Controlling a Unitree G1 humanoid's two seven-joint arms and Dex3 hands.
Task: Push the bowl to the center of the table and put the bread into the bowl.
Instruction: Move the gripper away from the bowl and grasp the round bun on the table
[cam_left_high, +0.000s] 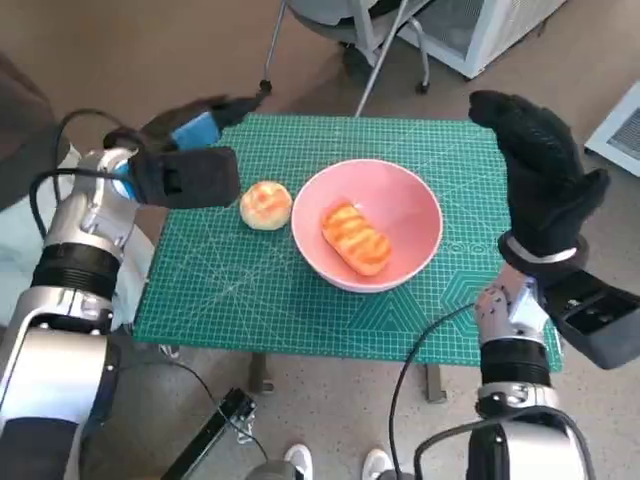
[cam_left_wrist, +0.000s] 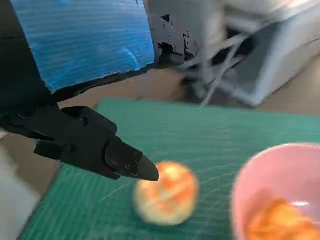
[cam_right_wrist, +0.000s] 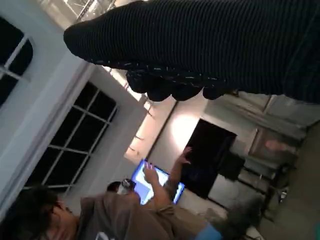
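On the left, our left hand (cam_left_wrist: 85, 90) hovers above the green mat (cam_left_high: 250, 280), fingers (cam_left_wrist: 127, 162) apart around nothing, just beside the round bun (cam_left_high: 266, 204). The pink bowl (cam_left_high: 410, 190) sits near the table's middle, close to that bun. Inside it lies a long bread roll (cam_left_high: 356, 238), its long axis slanting from far-left to near-right. Our gloved right hand (cam_left_high: 540, 170) is raised beside the bowl, holding nothing, fingers loosely extended.
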